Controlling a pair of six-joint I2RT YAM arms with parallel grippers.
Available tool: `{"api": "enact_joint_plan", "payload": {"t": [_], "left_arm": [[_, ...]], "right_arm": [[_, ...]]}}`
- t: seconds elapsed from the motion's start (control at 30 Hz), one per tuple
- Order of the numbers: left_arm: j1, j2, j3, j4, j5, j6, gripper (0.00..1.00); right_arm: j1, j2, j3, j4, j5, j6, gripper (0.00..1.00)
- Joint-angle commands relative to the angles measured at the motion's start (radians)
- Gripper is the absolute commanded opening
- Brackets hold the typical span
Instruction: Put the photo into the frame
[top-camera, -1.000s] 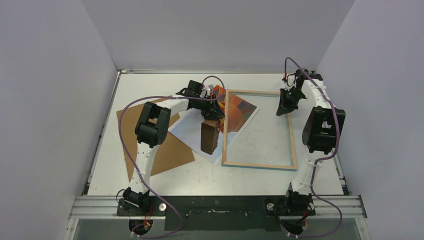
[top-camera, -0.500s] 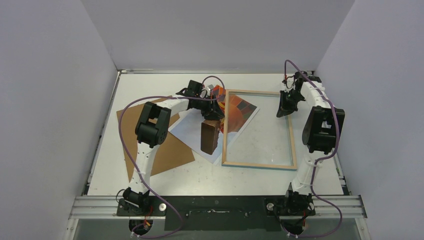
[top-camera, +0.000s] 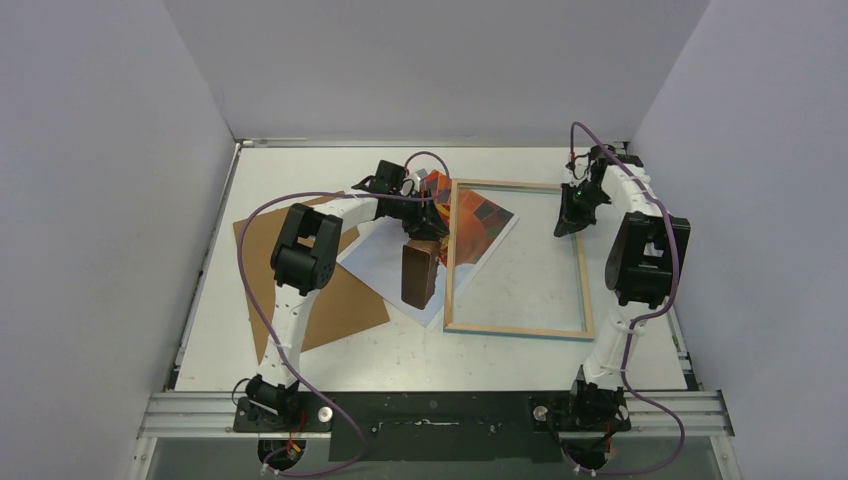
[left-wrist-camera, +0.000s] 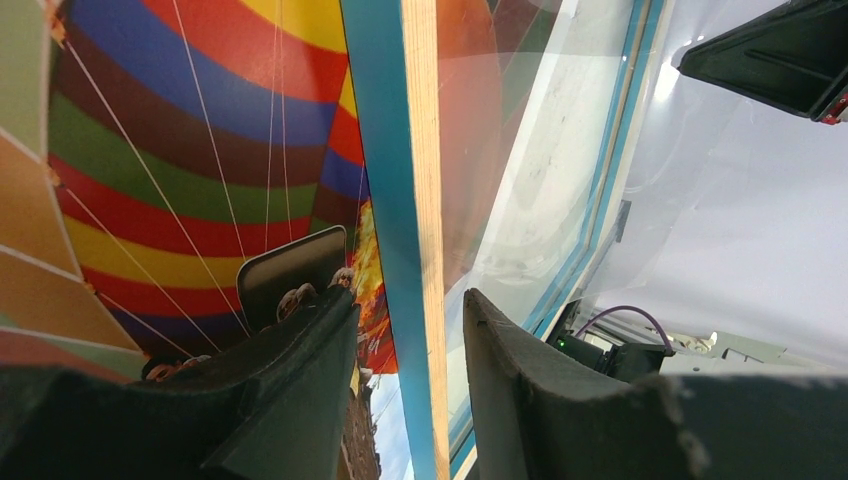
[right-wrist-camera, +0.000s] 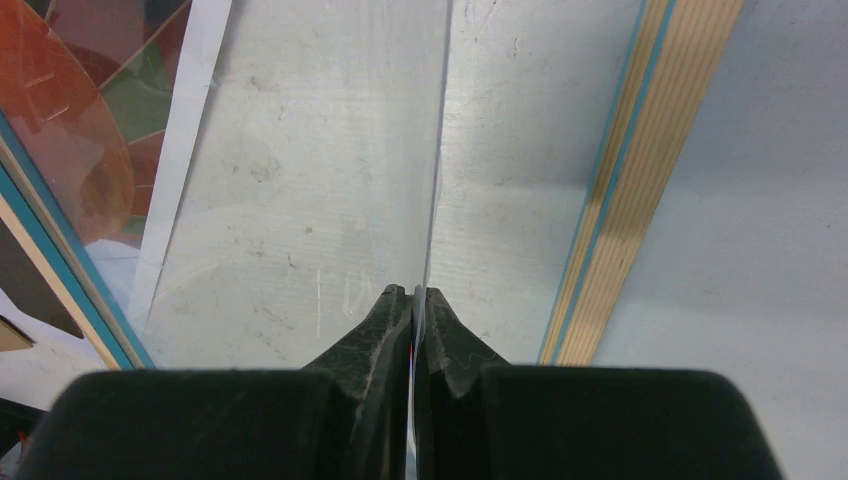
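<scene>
The frame (top-camera: 515, 330) lies wood-coloured back up on the table, right of centre. The photo (top-camera: 480, 222) lies flat, its balloon part under the frame's left side and its basket end sticking out to the left. My left gripper (top-camera: 437, 222) is open and straddles the frame's left rail (left-wrist-camera: 410, 200) with a gap on each side, over the photo (left-wrist-camera: 180, 130). My right gripper (top-camera: 566, 225) is shut on the edge of the clear pane (right-wrist-camera: 330, 180), just inside the frame's right rail (right-wrist-camera: 625, 170).
The plain brown backing board (top-camera: 320, 300) lies at the left, partly under the photo and beneath the left arm. White walls close in the table at the back and on both sides.
My right gripper has shifted very slightly at the frame's right side. The left gripper, the frame and the photo have stayed put.
</scene>
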Motion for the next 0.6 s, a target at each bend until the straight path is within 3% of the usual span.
{"api": "enact_joint_plan", "payload": {"t": [0.0, 0.57], "left_arm": [[-0.004, 0.014, 0.042, 0.020, 0.006, 0.016, 0.41], [-0.001, 0.002, 0.053, -0.035, -0.039, 0.071, 0.43]], "right_arm": [[-0.006, -0.051, -0.018, 0.032, 0.015, -0.016, 0.00], [-0.011, -0.121, -0.143, 0.185, -0.223, -0.010, 0.07]]}}
